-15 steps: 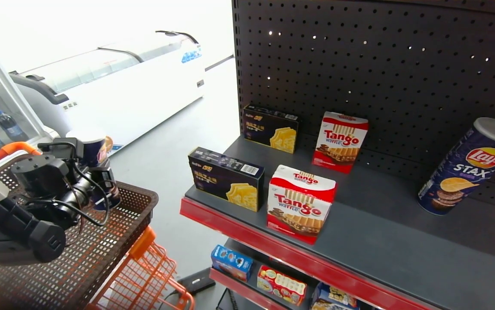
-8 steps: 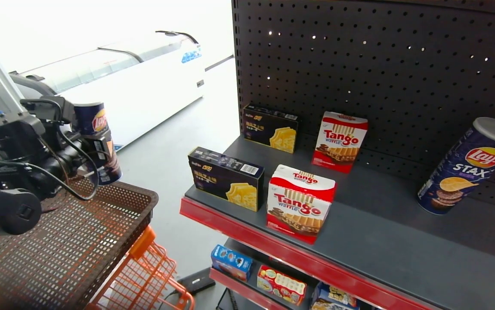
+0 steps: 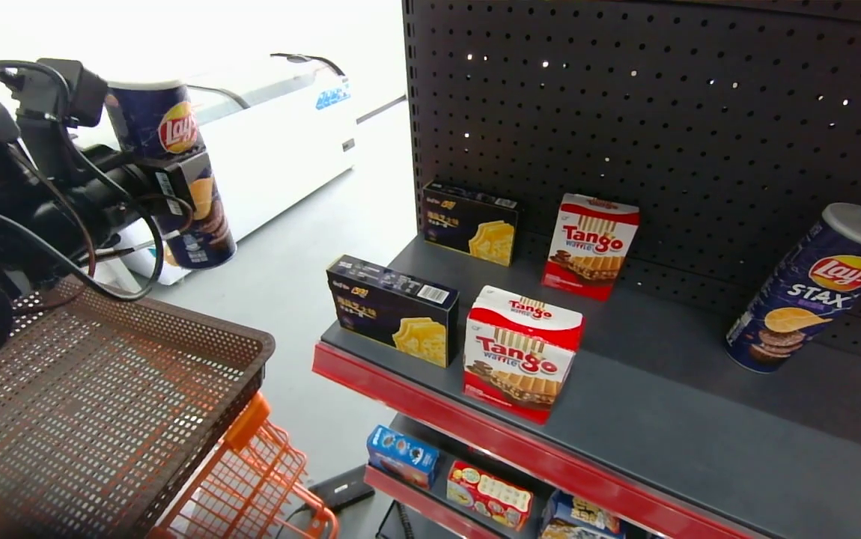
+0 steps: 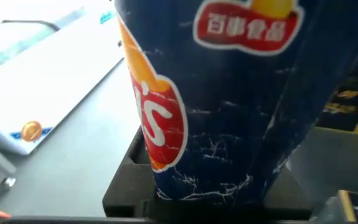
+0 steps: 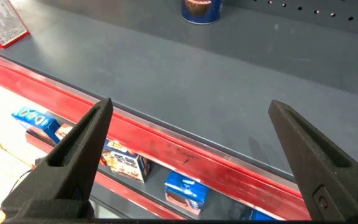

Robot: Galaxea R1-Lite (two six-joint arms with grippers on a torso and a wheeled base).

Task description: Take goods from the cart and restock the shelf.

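My left gripper (image 3: 176, 187) is shut on a dark blue chips can (image 3: 168, 168), holding it upright in the air above the brown cart basket (image 3: 138, 397), to the left of the shelf (image 3: 670, 427). The left wrist view shows the same can (image 4: 228, 112) close up between the jaws. A second chips can (image 3: 812, 288) stands in front of the pegboard at the shelf's right. My right gripper (image 5: 191, 155) is open, hovering over the shelf's red front edge (image 5: 166, 146) with nothing between its fingers.
Two dark cracker boxes (image 3: 393, 311) and two red-and-white wafer boxes (image 3: 520, 352) stand on the shelf's left half. Bare shelf surface lies between them and the standing can. Lower shelves hold more packs (image 3: 487, 494). A white freezer (image 3: 251, 150) stands behind.
My left arm has lifted the chips can up out of the cart basket and carried it slightly toward the shelf. The goods on the shelf have not moved.
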